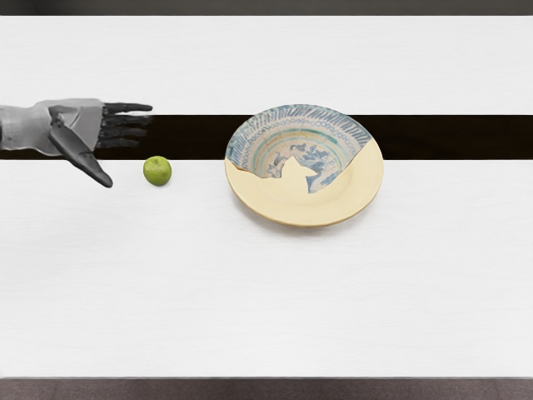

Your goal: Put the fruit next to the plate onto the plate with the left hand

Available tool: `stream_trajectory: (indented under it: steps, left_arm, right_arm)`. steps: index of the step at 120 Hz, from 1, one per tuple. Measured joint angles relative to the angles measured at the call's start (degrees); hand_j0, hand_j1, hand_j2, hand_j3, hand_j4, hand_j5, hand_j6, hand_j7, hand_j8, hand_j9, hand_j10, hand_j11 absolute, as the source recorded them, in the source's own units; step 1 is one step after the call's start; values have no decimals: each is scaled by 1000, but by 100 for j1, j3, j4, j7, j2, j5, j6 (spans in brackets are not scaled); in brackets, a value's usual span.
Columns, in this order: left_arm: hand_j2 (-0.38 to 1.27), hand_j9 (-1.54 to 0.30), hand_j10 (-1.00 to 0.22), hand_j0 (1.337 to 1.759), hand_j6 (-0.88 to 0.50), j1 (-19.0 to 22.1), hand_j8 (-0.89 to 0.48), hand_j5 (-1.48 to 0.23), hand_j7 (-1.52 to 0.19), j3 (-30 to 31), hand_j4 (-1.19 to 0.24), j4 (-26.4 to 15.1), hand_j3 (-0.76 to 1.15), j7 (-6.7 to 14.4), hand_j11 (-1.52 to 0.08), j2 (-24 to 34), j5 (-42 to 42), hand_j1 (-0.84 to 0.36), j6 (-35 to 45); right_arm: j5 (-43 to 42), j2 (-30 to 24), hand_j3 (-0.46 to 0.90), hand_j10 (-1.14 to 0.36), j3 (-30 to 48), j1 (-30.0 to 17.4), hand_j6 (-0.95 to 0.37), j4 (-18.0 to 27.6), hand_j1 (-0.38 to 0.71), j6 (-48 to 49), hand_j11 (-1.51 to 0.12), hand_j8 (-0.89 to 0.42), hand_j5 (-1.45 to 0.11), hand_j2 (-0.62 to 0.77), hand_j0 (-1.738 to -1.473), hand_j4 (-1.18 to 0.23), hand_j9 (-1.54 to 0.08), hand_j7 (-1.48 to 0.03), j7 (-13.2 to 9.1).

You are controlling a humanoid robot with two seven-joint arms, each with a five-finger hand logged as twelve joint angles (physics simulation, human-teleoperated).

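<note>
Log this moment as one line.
left hand open, apart from green fruit | fruit beside plate, ungrasped | right hand unseen

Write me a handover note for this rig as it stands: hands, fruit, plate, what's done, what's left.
Left hand: open, fingers stretched out, holding nothing. It hovers at the picture's left, just up and left of the fruit, with the thumb angled down toward it.
Right hand: not in view.
Green fruit: on the table, left of the plate and apart from it.
Plate: mid-table, nothing on it.
Done: nothing so far; the fruit is not grasped.
Left: close the left hand on the fruit, carry it to the right and set it on the plate.
</note>
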Motion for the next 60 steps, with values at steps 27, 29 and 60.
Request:
stream_trajectory:
  steps: [27,29,60]
  left_arm:
    - [3,-15,-12,1658,-12,-68,-12,-15,-15,7,-12,30,0,21,-15,-182,110,336,0]
    - [3,-15,-12,1658,-13,-73,-12,-15,-15,9,-12,31,0,31,-15,-186,215,336,0]
    - [3,-15,-13,1658,-14,-1824,-13,-15,-15,1773,-13,75,0,303,-15,-398,1152,336,1361]
  right_arm:
    - [-1,0,0,0,0,-35,-1,0,-349,0,0,0,0,0,-1658,0,0,0,0]
    - [-1,0,0,0,0,-36,-1,0,-349,0,0,0,0,0,-1658,0,0,0,0]
    - [-1,0,0,0,0,-44,-1,0,-349,0,0,-1,0,0,-1658,0,0,0,0]
